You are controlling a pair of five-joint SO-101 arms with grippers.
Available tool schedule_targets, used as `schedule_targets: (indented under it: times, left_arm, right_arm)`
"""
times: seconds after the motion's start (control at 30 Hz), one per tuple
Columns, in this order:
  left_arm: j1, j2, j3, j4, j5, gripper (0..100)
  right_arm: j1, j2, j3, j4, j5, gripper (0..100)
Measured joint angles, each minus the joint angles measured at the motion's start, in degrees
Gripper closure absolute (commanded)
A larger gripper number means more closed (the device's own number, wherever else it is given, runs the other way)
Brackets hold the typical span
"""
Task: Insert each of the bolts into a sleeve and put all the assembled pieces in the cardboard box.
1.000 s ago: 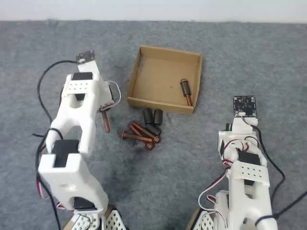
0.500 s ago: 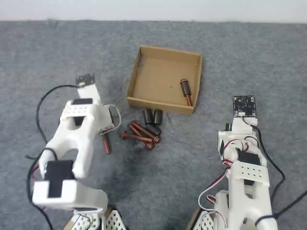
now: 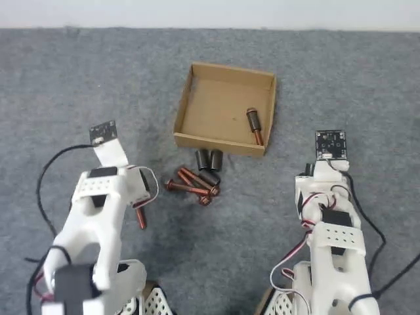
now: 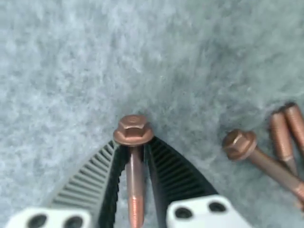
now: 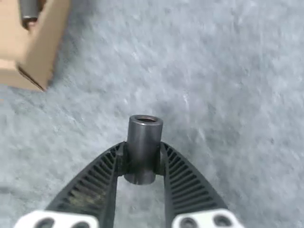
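The left fingers (image 4: 166,166) clamp the bolt (image 4: 135,175) below its head; the right fingers (image 5: 183,175) pinch the sleeve (image 5: 144,137), bore clear. Both stiff, smooth, probably slippery: grip firmly.

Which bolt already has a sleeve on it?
The bolt in the cardboard box, wearing a dark sleeve. The loose bolts on the carpet and the gripped bolt in the left gripper are bare.

I have the left gripper (image 4: 134,148) clamped on a bolt (image 4: 133,131) and the right gripper (image 5: 143,153) clamped on a sleeve (image 5: 145,135), each poking out past the fingertips.
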Motion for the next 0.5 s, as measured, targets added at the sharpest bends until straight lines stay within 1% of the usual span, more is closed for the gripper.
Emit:
schedule_targets:
  times: [0.2,0.37,0.5]
  left_arm:
    - [0.0,-5.8,3.2,0.0,0.0,99]
    - [0.0,-6.6,5.2,-3.7,0.0,99]
    - [0.0,-6.8,5.3,-4.5,0.0,99]
  right_arm:
    - [-2.3,0.0,0.3,-10.7,-0.1,99.1]
    - [-5.6,0.0,0.3,-20.7,-0.1,99.0]
    - [-9.1,0.0,0.3,-28.5,-0.1,99.1]
